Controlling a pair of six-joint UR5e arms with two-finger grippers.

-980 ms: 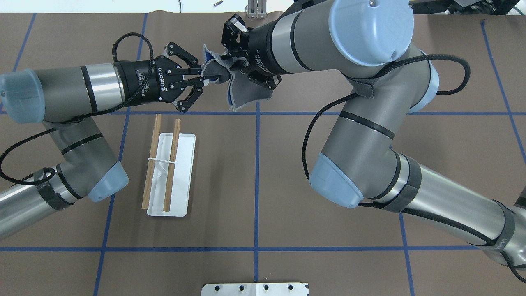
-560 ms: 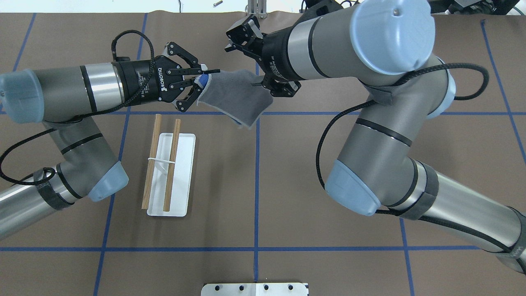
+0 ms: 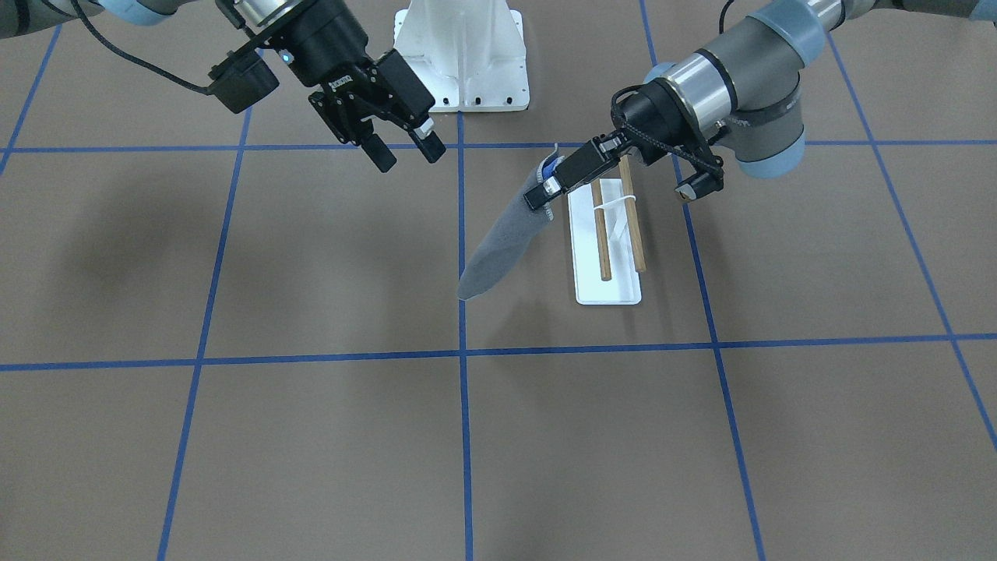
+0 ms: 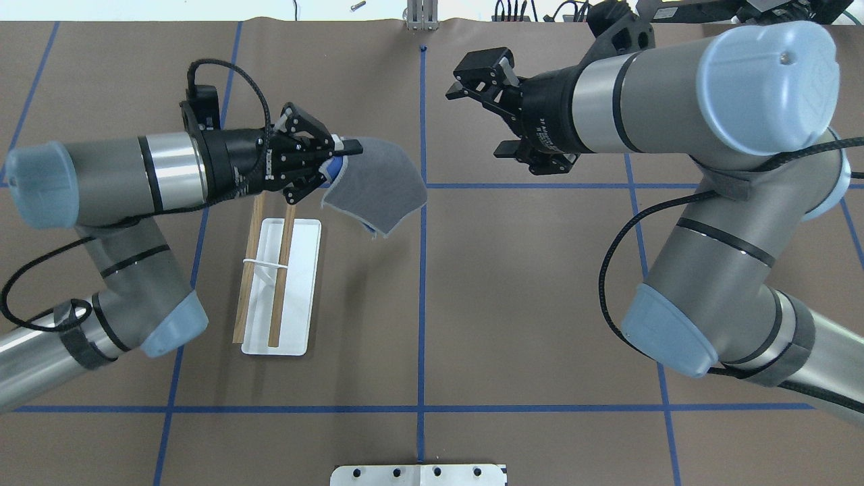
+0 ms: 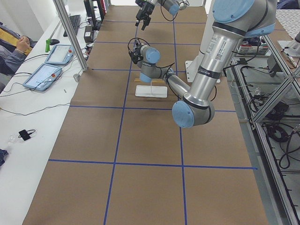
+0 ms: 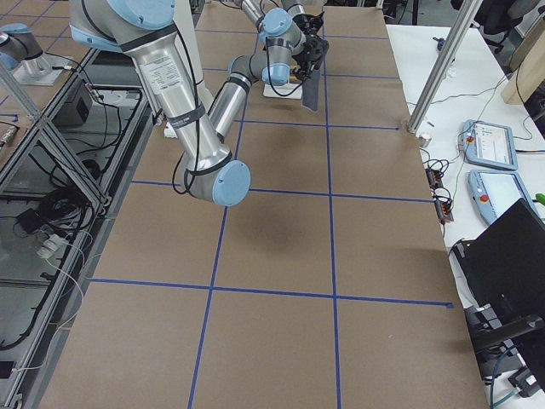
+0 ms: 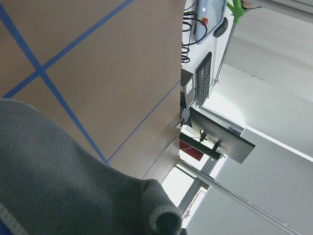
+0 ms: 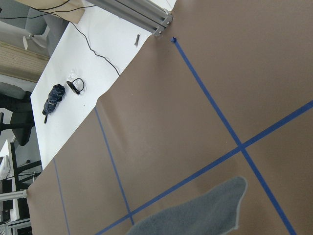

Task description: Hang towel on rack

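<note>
Dark grey towel point(image 4: 378, 192), white rack point(image 4: 304, 290) with light-brown dowels point(image 4: 277, 304), brown table point(image 4: 526, 304) crossed by blue grid lines point(image 4: 422, 304).

The table point(image 4: 526, 283) is covered in brown paper, marked into a grid by blue tape lines point(image 4: 421, 304). Seen from overhead, the rack point(image 4: 302, 270) stands toward 9 o'clock of the table's middle, its white base flat on the paper under two wooden dowels point(image 4: 281, 270). A white bolted pedestal point(image 4: 418, 475) sits at the 6 o'clock edge.

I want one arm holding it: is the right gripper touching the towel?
Apart. Overhead view shows bare table between the open right gripper and the towel, which the left gripper holds.
</note>
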